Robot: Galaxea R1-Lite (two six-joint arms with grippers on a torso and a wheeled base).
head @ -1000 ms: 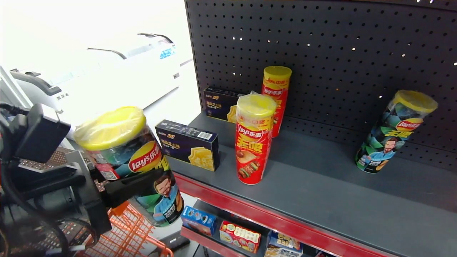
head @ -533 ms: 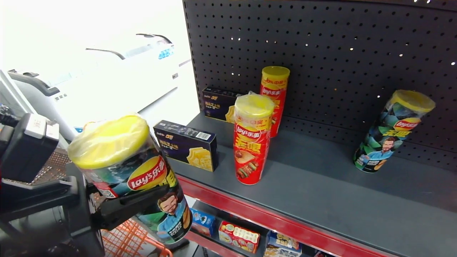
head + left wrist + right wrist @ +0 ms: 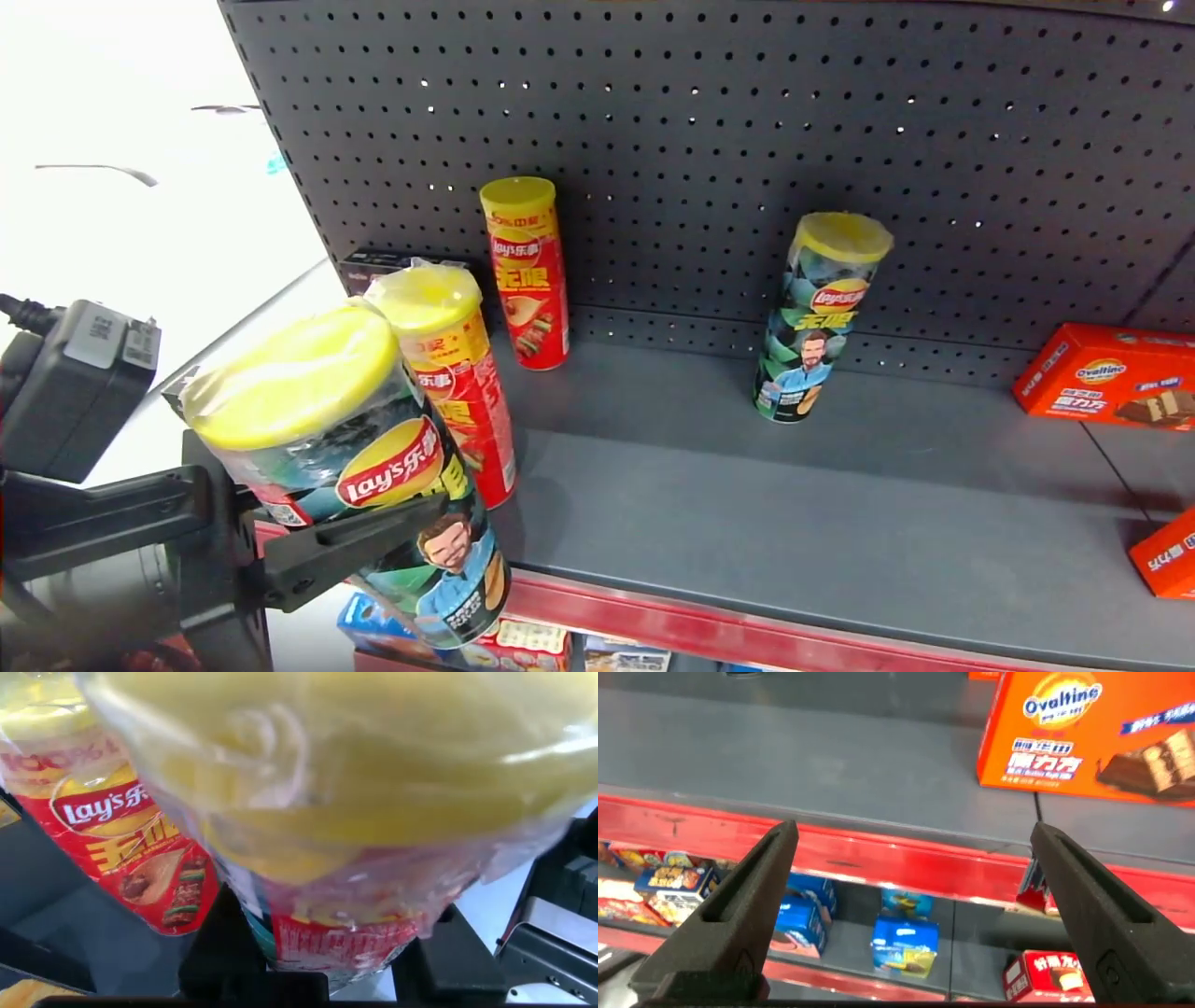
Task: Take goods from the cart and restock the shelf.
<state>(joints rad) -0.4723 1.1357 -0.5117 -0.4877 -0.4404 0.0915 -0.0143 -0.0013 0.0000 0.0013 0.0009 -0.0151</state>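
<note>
One red can [image 3: 464, 392] stands just behind the held can [image 3: 373, 467], perhaps touching.

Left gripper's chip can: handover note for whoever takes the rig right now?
Left gripper: fingers shut on a green chip can, roughly upright, at the shelf's front left edge, not set down.
Right gripper: open, empty, facing the shelf's red front edge below an orange box.
On the shelf: two red cans at left, one matching green can at the back, all upright.
Done: can picked. Left: set it on the bare shelf, likely beside the green one, release, fetch more.
</note>
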